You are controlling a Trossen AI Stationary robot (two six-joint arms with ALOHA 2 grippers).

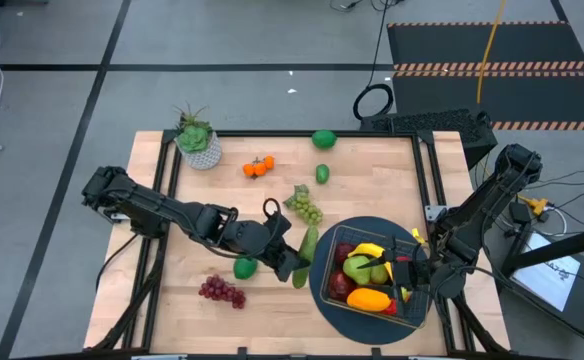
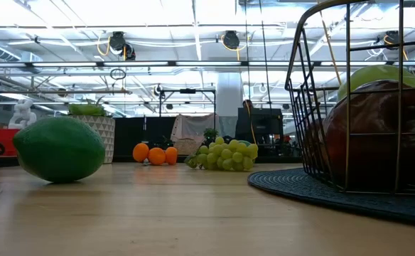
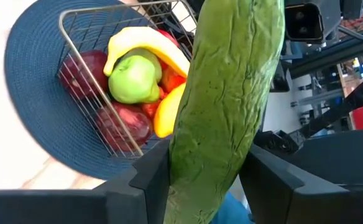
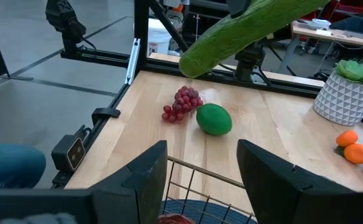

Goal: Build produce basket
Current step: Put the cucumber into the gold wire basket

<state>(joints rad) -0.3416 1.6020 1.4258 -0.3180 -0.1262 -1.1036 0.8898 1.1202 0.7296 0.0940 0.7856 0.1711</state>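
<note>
The dark wire basket (image 1: 324,275) sits on a round blue mat (image 1: 337,312) at the table's near right. It holds a banana (image 3: 145,38), a green pear (image 3: 133,78), red apples and an orange fruit. My left gripper (image 1: 294,258) is just left of the basket, shut on the green cucumber (image 1: 309,243). My right gripper (image 1: 412,270) is partly shut at the basket's right rim (image 4: 200,173); whether it touches the wire I cannot tell. Loose produce rests on the table: a lime (image 1: 244,267), purple grapes (image 1: 222,291), green grapes (image 1: 305,207) and oranges (image 1: 258,167). My left gripper pinches the cucumber's lower middle (image 3: 197,168) between its two fingers (image 3: 150,177), which lie across it. The cucumber is lifted clear of the table and tilted, and its far end (image 3: 243,25) reaches toward the basket.
A potted plant in a white pot (image 1: 197,140) stands at the far left corner. Two more green fruits (image 1: 323,139) (image 1: 323,173) lie near the far edge. Dark frame rails run along the table's left and right sides. Bare wood shows at the near left.
</note>
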